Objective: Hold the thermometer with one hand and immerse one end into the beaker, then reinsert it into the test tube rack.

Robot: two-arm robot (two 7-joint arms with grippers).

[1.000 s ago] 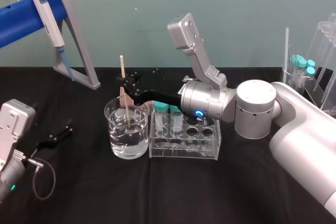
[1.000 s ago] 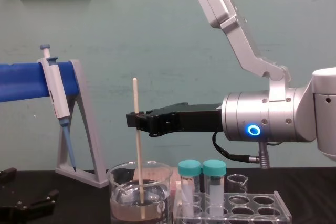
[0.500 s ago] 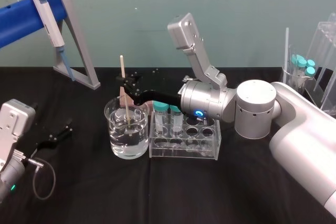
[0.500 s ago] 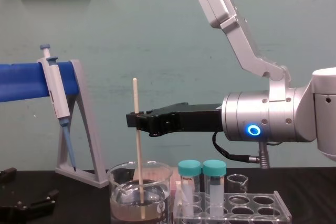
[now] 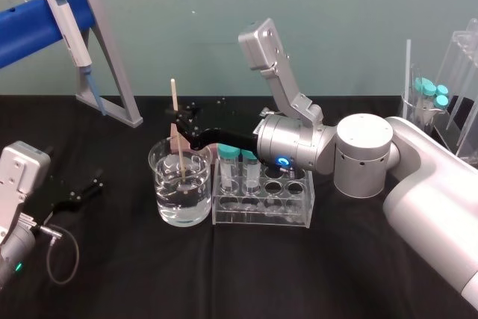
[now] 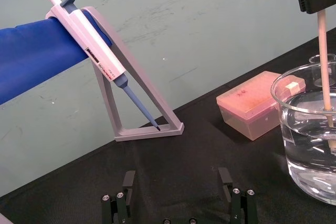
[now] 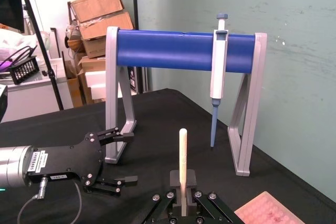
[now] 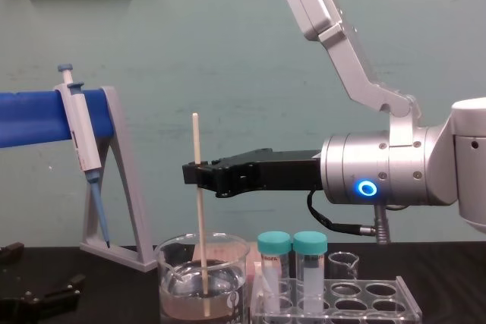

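Chest view: thin cream-white thermometer (image 8: 202, 225) upright (tip underwater in the beaker (image 8: 168, 278)); right end effector (image 8: 196, 174) tight around it

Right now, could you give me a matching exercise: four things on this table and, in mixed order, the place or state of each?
1. thermometer
2. pipette
3. capped tubes
4. left gripper

A. standing in the rack
B. open, low over the table
C. held by the right gripper, lower end in the beaker
D. hanging on the grey stand

Pairs: 1-C, 2-D, 3-A, 4-B
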